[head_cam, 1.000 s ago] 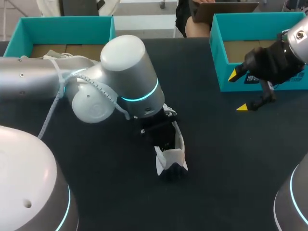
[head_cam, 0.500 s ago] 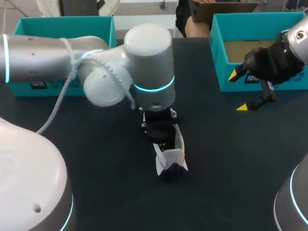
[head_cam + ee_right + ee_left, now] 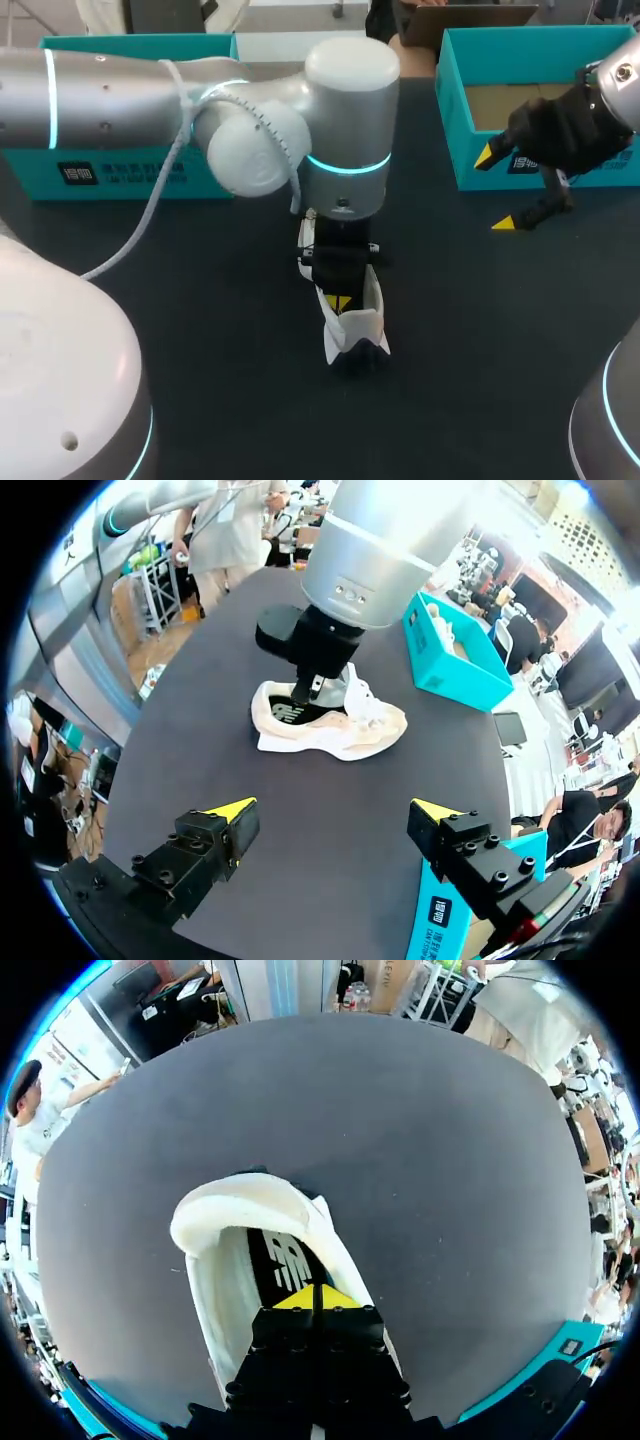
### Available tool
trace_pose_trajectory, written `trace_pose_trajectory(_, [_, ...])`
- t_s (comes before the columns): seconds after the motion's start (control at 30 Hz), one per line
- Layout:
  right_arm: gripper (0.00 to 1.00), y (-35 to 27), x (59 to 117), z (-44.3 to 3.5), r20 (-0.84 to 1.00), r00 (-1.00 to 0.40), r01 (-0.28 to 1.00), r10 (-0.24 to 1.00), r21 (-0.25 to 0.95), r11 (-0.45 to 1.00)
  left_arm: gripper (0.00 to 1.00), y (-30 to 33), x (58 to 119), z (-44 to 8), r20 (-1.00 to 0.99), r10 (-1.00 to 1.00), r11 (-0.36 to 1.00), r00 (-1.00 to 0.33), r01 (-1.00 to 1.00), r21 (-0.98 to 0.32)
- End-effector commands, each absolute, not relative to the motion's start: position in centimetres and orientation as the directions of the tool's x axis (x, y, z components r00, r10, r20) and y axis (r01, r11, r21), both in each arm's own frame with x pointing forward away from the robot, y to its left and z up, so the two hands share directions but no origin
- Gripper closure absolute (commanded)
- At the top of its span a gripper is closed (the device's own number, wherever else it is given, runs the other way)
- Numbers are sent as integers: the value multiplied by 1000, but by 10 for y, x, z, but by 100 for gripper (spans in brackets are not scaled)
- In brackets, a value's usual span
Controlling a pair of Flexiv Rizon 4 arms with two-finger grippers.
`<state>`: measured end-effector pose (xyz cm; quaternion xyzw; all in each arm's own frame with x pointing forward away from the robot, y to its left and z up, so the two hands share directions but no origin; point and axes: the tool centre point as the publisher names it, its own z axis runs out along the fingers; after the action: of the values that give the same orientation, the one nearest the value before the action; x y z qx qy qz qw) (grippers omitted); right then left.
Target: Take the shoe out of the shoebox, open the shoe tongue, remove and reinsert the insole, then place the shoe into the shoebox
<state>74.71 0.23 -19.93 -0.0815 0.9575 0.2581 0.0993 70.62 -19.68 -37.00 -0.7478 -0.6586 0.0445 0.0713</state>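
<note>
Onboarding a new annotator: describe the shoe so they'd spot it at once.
On the black table, look in front of the gap between the two teal shoeboxes, at the tips of the left gripper. The shoe lies there, a cream-white sneaker with a black insole, the only pale thing on the tabletop.

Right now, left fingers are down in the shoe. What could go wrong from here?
1. The fingers of the left gripper look shut tip to tip over the insole, with nothing seen pinched; pulling up may leave the insole behind.
2. The shoe lies loose on the table while the right gripper hangs open, well away; a lift might drag or tip the shoe.
</note>
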Motion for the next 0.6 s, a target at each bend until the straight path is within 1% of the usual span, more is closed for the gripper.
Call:
trace_pose_trajectory(0.03, [0,3,748,-200,-232,-967,-207,-105,476,855,100,-201,705,-363,96,984,-131,150,976,-174])
trace_pose_trajectory(0.3, [0,3,748,-200,-232,-967,-207,-105,476,855,100,-197,694,-359,145,976,-128,160,970,-207])
trace_pose_trajectory(0.6, [0,3,748,-200,-232,-967,-207,-105,476,855,100,-193,685,-380,173,971,-119,163,964,-238])
